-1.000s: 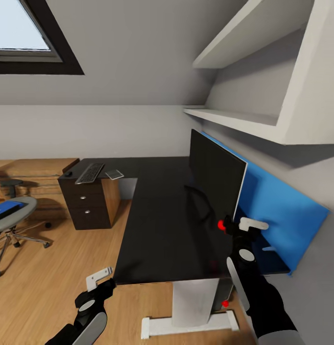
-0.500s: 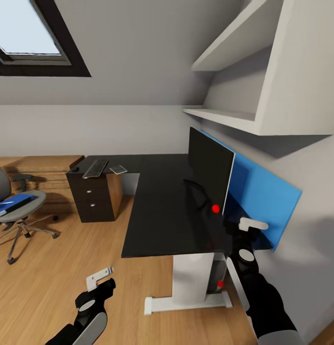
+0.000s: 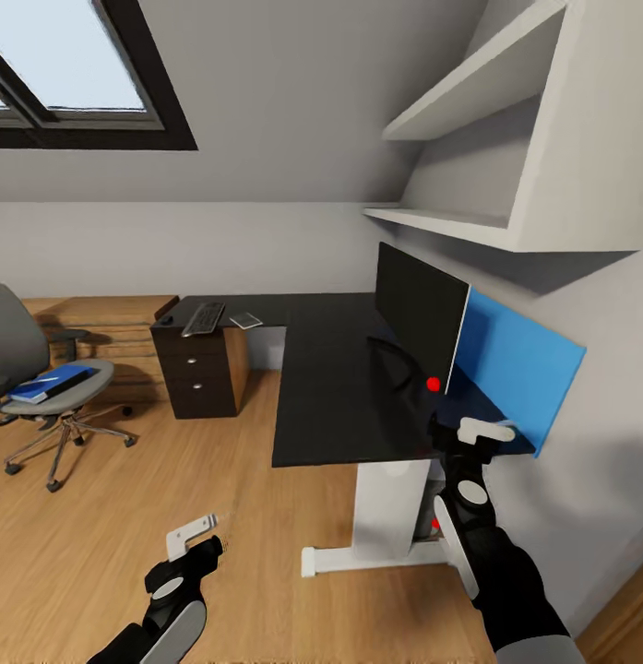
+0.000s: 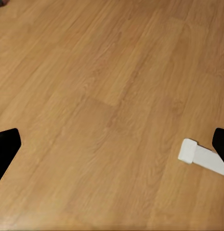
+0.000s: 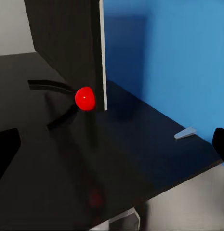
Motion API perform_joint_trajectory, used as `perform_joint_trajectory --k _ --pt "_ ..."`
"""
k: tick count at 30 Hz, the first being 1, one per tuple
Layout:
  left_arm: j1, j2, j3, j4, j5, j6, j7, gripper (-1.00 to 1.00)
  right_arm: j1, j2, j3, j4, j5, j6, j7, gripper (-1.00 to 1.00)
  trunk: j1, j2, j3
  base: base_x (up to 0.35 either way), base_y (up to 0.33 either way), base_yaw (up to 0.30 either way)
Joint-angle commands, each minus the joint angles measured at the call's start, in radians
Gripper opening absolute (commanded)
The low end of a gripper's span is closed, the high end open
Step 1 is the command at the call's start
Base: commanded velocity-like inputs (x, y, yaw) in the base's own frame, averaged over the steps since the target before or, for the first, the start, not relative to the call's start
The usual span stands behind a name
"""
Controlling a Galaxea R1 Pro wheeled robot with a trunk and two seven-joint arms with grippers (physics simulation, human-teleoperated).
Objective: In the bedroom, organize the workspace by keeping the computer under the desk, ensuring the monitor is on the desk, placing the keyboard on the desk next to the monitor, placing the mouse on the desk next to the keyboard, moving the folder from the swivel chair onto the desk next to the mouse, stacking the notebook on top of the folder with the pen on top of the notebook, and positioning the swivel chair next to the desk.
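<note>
We saw the monitor (image 3: 421, 314) already upright on the desk (image 3: 339, 387), against the blue rear panel (image 3: 519, 369), with the keyboard (image 3: 203, 318), the mouse (image 3: 171, 320) and the notebook (image 3: 245, 320) far off on the other wing, over the drawer unit (image 3: 199, 373). The folder (image 3: 52, 383) lay flat on the seat of the swivel chair (image 3: 44, 392), well apart from the desk across the wooden floor (image 3: 173, 480). Our right gripper (image 3: 473, 438) hung at the near desk edge beside the monitor, fingers spread, holding nothing; our left gripper (image 3: 194, 542) hung low over the floor, also spread and empty. We judged the folder next up: thin, light, probably a bit flexible and slick-covered, so we'd pinch it at an edge overhanging the seat, ideally the stiffer spine side, and keep it level. We expected the keyboard to be rigid but long, so best gripped mid-length. The notebook looked light and flat, needing an edge grab. We couldn't make out the pen.
</note>
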Motion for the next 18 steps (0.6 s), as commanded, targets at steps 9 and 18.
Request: perform_joint_trajectory --k 9,18 --pt "-0.001 0.003 0.000 -0.002 0.001 0.006 0.010 1.00 -0.001 0.003 0.070 0.006 -0.003 -0.042 -0.009 1.00 0.000 -0.001 -0.001 -0.144 0.310 0.059" --pt "-0.001 0.001 -0.001 -0.001 0.003 0.006 0.010 1.00 -0.001 0.004 0.081 0.024 -0.002 -0.076 -0.008 1.00 0.000 -0.001 -0.001 -0.074 0.321 0.209"
